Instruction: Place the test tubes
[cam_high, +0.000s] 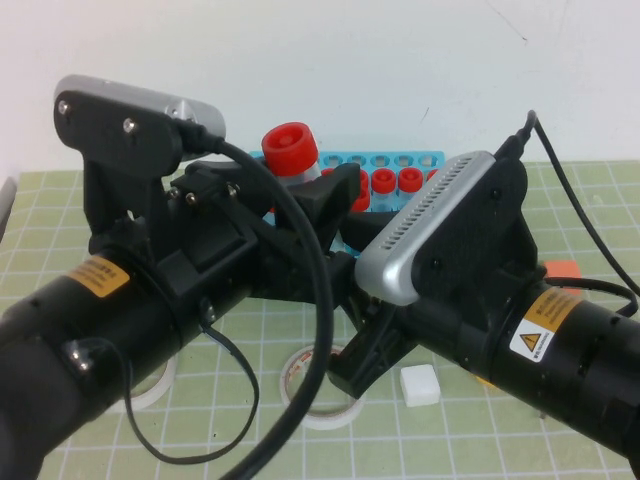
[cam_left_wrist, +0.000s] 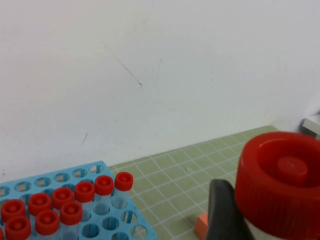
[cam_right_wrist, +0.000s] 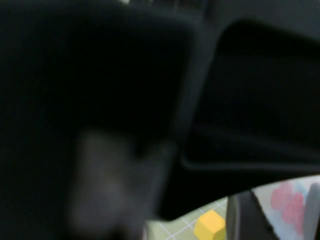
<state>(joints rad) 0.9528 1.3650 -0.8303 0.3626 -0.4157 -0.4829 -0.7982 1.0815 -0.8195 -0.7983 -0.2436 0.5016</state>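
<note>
The step in hand looks like carrying: the left gripper hangs in front of the rack on the robot's side. Its jaws are closed on an upright test tube, one finger pressed beside the red cap. The right gripper sits lower and nearer the robot than the rack, crossed under the left arm. Whether it grips anything cannot be told. The next move probably calls for lifting the tube over the rack, lining it up with an empty hole and lowering it straight. Filled tubes crowd one part of the rack, and open holes remain along its far row and end corner. Room is tight. The arms overlap just before the rack, so the left needs to clear the right first. Tape rolls and a white block lie on the mat well short of the rack.
</note>
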